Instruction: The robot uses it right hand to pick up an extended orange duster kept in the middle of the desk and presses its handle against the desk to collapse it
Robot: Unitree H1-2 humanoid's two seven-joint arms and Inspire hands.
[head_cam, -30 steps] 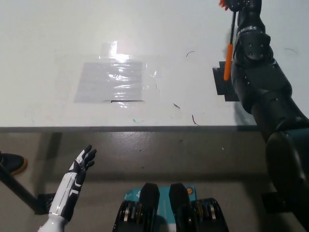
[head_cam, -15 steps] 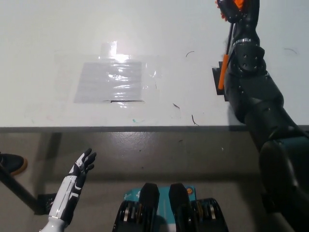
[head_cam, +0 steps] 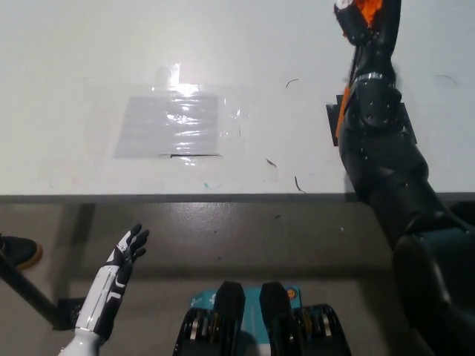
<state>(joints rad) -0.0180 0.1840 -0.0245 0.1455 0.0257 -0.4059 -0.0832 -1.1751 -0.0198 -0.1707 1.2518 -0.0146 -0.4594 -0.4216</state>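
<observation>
My black right hand (head_cam: 365, 21) is at the top right over the desk, shut on the orange duster (head_cam: 359, 10). Only bits of the duster show: orange at the hand, a thin dark rod below it, and an orange handle section (head_cam: 341, 119) beside my forearm. The handle stands roughly upright over a black patch (head_cam: 332, 124) on the desk; whether it touches the surface is hidden by my arm. My white left hand (head_cam: 128, 248) rests at the lower left, below the desk edge, fingers spread and holding nothing.
A white desk (head_cam: 89, 59) fills the upper view, its front edge (head_cam: 185, 198) running across the middle. A clear plastic sheet (head_cam: 172, 124) is taped down at centre left. Small dark marks lie near the desk's front right. Floor shows below the edge.
My right arm has swung left and lowered, carrying the duster with it; the orange handle section sits lower and further left beside the black patch. The left hand has not moved.
</observation>
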